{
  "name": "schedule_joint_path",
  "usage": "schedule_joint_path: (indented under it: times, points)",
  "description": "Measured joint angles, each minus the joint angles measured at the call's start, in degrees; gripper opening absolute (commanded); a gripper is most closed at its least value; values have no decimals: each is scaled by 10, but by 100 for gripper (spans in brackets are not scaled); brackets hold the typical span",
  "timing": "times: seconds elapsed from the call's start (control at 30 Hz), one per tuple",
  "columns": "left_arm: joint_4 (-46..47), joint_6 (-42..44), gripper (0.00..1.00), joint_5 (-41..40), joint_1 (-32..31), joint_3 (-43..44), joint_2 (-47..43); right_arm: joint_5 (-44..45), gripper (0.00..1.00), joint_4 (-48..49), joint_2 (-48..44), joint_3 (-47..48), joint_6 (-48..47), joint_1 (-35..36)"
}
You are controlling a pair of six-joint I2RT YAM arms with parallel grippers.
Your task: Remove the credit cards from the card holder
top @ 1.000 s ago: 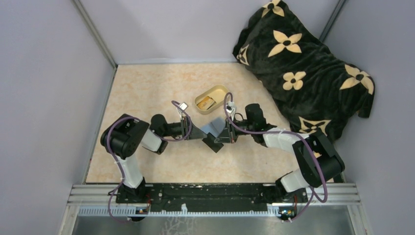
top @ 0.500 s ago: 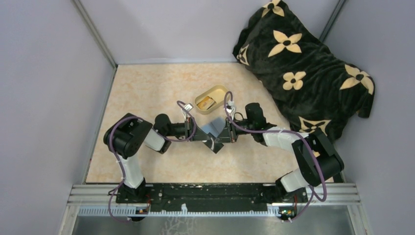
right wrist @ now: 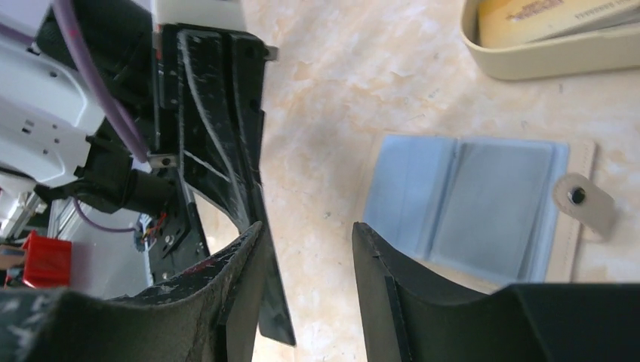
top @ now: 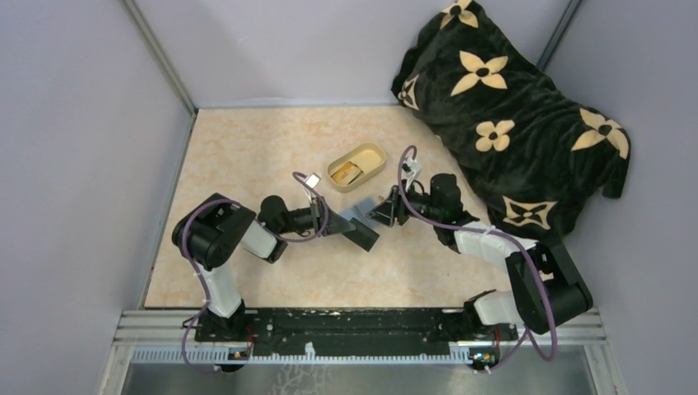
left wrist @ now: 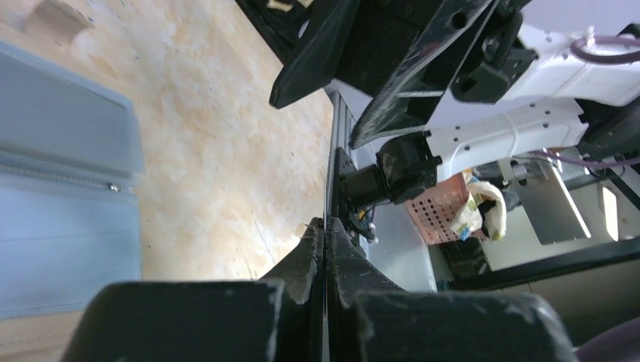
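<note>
My left gripper point(top: 344, 224) point(left wrist: 326, 225) is shut on a thin black credit card point(top: 365, 237), which sticks out past its fingertips well above the table. In the right wrist view that card point(right wrist: 270, 249) hangs beside my right gripper's left finger. My right gripper point(top: 381, 211) point(right wrist: 307, 230) stands open with nothing between its fingers, just right of the card. The card holder point(top: 360, 206) point(right wrist: 468, 204) lies open on the table under both grippers, blue-grey faces up, tan tab point(right wrist: 583, 200) at one side. No other credit card shows.
An oval cream dish point(top: 372, 151) point(right wrist: 528, 64) with a tan thing in it sits just behind the card holder. A black blanket with cream flowers point(top: 510, 107) fills the back right. Grey walls close in the left and the back.
My left gripper closed on the black card. My right gripper then opened, let the card go and drew back to the right, and the card tilted lower in the left gripper's hold.
</note>
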Motion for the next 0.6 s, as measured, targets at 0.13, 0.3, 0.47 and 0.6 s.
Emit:
schedule_joint_path:
  times: [0.13,0.3,0.47,0.6]
  points:
    - [0,7,0,-49,2,-6,-18,21,45,47,0,-39,34,-23]
    - [0,12,0,-113,3,-6,-30,35,45,89,0,-70,75,-39]
    - [0,12,0,-163,3,-5,-30,26,45,132,0,-71,97,-40]
    - [0,12,0,-190,3,0,-30,13,45,166,3,-74,116,-40]
